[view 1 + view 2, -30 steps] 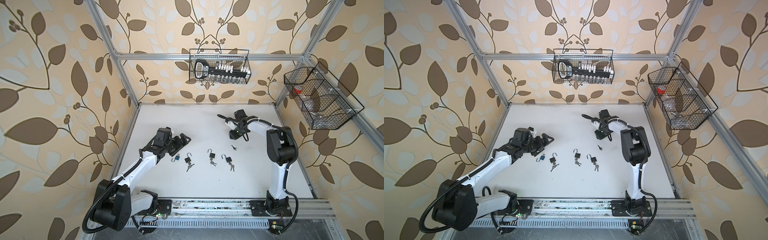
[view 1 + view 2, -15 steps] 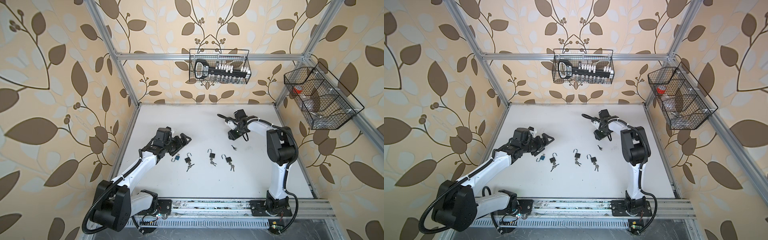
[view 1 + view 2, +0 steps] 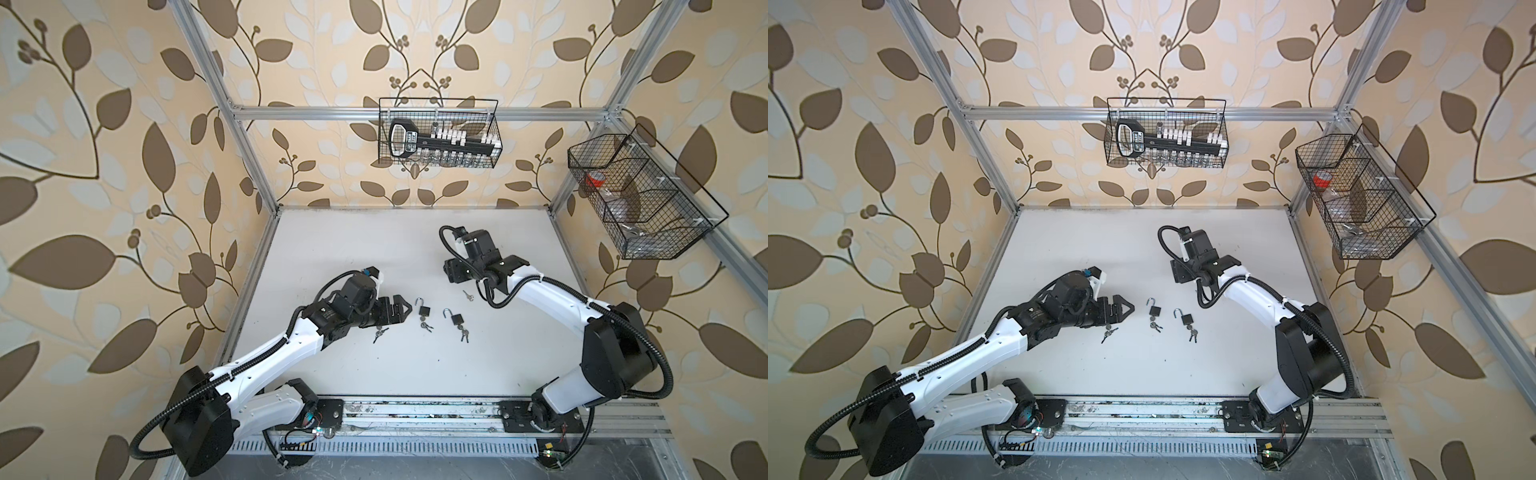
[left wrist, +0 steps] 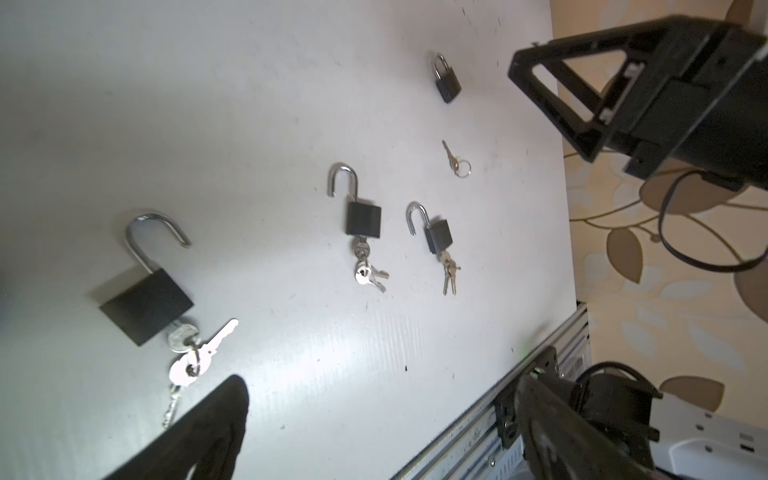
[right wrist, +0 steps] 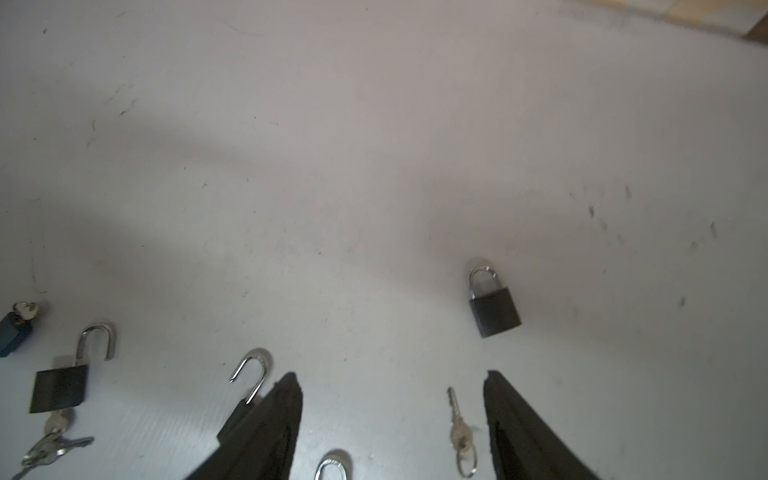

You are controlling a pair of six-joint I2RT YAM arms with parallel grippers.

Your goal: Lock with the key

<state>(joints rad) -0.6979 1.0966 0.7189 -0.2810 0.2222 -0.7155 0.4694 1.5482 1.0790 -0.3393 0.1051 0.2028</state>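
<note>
Reaching in low from the rail, the left arm (image 3: 270, 357) stretches toward the middle of the table (image 3: 353, 249), wrist tilted about halfway down. Left gripper (image 3: 401, 309) is spread wide and empty, hovering over an open padlock (image 4: 145, 307). The claw's own body hides that lock in both top views; only its key bunch (image 3: 380, 332) pokes out.

Next right are a second open padlock (image 3: 423, 309) and a third open padlock (image 3: 456, 319). Both lie flat, shackles swung out, key in the cylinder, spares on the ring.

Further right, toward the back, a loose key (image 5: 457, 428) lies flat on its ring. Shut padlock (image 5: 494, 309) lies just beyond it, apart from it.

Right arm (image 3: 552, 299) has its elbow up and wrist pitched down. Right gripper (image 5: 390, 376) is spread, gripping nothing. The loose key sits well below its fingers (image 5: 528, 428), untouched.

Blue padlock (image 5: 12, 332) is half cut off at the edge of the right wrist view. Wire basket (image 3: 440, 164) hangs on the back wall and a second wire basket (image 3: 665, 245) on the right wall.
</note>
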